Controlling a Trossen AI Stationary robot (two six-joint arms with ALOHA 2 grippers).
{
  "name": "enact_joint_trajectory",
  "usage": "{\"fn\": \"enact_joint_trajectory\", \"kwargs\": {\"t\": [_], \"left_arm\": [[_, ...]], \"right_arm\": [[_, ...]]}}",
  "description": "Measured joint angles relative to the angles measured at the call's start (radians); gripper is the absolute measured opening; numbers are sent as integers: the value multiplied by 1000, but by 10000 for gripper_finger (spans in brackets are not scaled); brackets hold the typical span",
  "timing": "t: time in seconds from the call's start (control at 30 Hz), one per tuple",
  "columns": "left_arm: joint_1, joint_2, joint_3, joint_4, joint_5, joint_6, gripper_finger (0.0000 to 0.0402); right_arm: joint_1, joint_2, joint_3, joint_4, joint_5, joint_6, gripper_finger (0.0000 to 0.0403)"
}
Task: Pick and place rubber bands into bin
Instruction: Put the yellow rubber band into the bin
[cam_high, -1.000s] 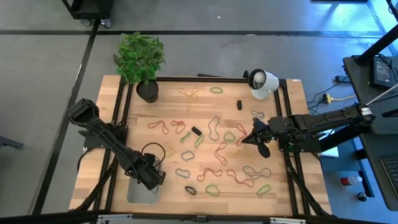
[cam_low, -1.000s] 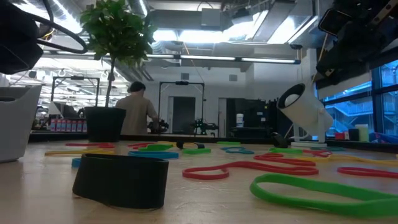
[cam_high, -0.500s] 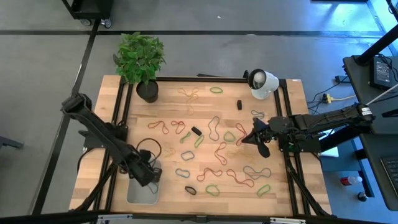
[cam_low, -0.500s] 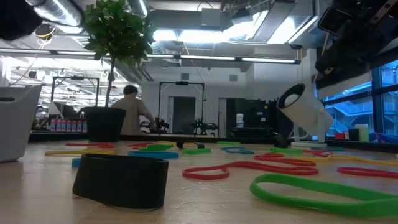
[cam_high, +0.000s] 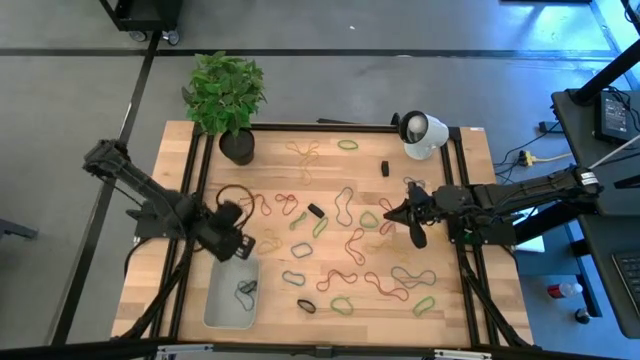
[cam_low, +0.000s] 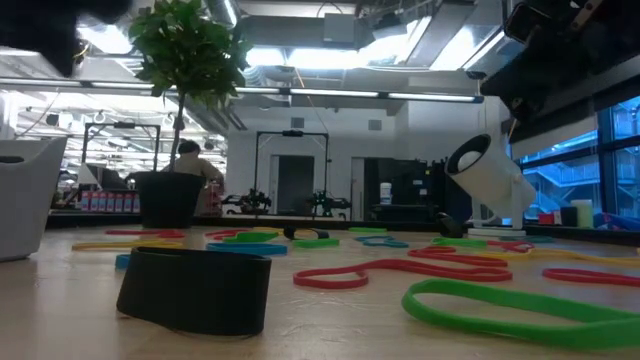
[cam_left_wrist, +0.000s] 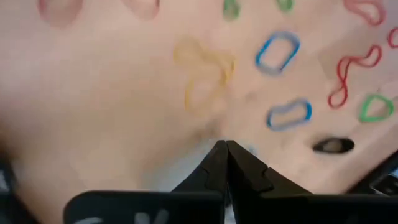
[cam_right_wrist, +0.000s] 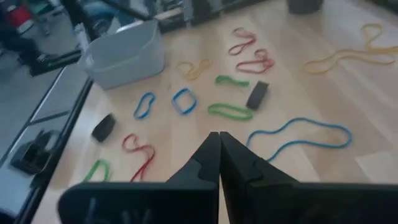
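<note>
Pale grey bin (cam_high: 230, 295), lower left of the high view: one dark band (cam_high: 246, 289) inside. Rubber bands (cam_high: 345, 245), red, green, blue, tan and black: many loose across centre and lower right of the wooden table (cam_high: 470, 290). Left gripper (cam_high: 238, 244): just above the bin's upper edge, fingers together, nothing held. Right gripper (cam_high: 412, 228): right of centre, fingers together, empty. Risks: closed fingers must open before any pick; thin flat loops may slip the pinch; overlapping bands may lift together and drop short of the bin.
</note>
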Motion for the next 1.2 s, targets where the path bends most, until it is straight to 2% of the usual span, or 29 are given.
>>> {"fn": "enact_joint_trajectory", "kwargs": {"t": [0.1,0.2,0.33,0.43,0.57,0.67,0.77,0.93,1.2], "left_arm": [[99,-7,-11,22,-26,276,1],[207,4,-30,59,14,563,1],[336,17,-73,154,71,855,1],[420,15,-115,224,108,1035,1],[516,-3,-179,291,180,1204,1],[568,-27,-235,350,231,1286,1],[599,-67,-290,387,244,1321,1],[617,-125,-345,436,245,1304,1],[598,-178,-360,419,235,1229,1]], "right_arm": [[0,49,0,55,43,46,3],[0,129,28,61,79,104,2],[0,268,111,-2,86,196,2],[0,380,216,-169,86,288,2],[8,528,392,-539,53,426,1],[31,623,489,-774,-33,502,4],[73,693,528,-858,-82,544,14],[132,757,529,-830,-89,576,45],[143,855,529,-768,-83,557,114]]}}
